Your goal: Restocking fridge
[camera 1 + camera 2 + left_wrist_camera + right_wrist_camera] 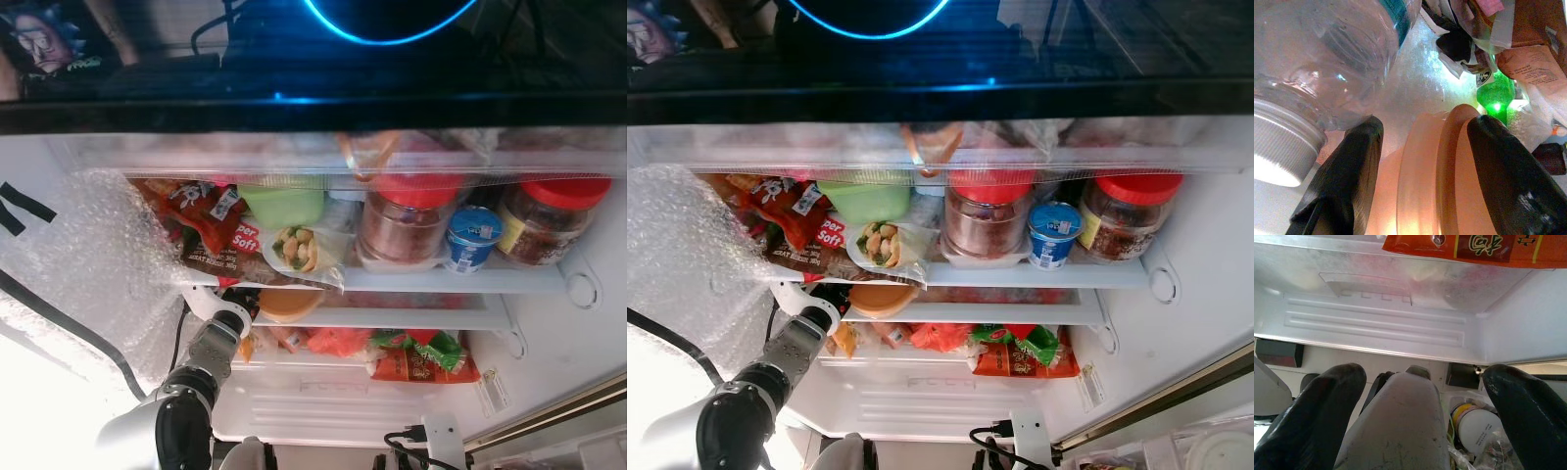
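Observation:
The fridge stands open before me. My left arm [211, 357] reaches onto the left end of the middle shelf. There my left gripper [1427, 129] is open, with a round orange lidded container [1444, 171] between its fingers; a thin gap shows on one side. The same orange container [290, 305] sits under the top shelf. A clear plastic bottle [1327, 54] with a white cap lies beside it. My right gripper [1425, 374] hangs low in front of the bottom drawer [1376, 323], open, with a grey-white rounded thing [1400, 426] in the foreground between its fingers.
The top shelf [460, 279] carries two red-lidded jars [416, 220], a blue yogurt cup [473, 238], a green tub [284, 204], a packet of soft wraps and red snack packets [201, 211]. Orange and green packets [421, 357] lie lower down. Bubble wrap [88, 264] hangs at left.

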{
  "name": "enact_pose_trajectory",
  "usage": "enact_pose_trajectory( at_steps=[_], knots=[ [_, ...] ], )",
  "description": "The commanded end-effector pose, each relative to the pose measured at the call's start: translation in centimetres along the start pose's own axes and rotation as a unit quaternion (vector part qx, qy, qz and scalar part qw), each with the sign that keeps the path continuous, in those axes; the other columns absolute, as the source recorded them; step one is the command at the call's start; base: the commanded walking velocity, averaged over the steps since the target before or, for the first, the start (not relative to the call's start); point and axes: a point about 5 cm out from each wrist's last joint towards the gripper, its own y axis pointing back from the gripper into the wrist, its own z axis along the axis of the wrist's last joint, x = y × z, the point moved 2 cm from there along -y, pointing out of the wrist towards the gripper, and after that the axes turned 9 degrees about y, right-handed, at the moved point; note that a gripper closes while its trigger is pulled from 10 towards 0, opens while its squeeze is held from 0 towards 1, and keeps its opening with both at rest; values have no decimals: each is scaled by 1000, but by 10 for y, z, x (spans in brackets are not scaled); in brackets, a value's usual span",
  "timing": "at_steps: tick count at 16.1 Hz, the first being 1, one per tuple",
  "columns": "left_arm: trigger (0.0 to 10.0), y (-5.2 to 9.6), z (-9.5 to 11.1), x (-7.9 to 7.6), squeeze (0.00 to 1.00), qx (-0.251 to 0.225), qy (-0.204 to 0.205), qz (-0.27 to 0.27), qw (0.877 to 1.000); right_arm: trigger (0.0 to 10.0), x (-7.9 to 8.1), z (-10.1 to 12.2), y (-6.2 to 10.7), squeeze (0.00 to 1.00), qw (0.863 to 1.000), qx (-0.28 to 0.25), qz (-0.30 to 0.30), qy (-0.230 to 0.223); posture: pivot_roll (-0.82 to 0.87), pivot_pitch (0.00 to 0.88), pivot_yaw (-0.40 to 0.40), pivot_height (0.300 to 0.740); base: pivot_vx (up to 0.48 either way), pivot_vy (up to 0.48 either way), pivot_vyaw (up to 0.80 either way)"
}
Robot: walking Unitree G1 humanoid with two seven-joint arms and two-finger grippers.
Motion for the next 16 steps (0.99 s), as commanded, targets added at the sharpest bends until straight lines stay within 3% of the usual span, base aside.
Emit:
enact_pose_trajectory(
  at_steps=[1, 12, 16],
  knots=[
    [10000, 3, 1, 6, 0, -7, 3, 5, 1000, 10000, 7, -18, 4, 0, 999, 33, 12, -2, -53, 100, 34, 665, 0, 0, 0],
    [10000, 14, 6, 11, 0, -21, 5, -43, 999, 10000, 8, -13, 2, 0, 999, 29, 14, -2, -37, 83, 36, 665, 0, 0, 0],
    [10000, 17, -2, 12, 0, -5, -6, -53, 999, 10000, 9, -12, 2, 0, 1000, 28, 14, -3, -37, 83, 41, 665, 0, 0, 0]
  ],
)
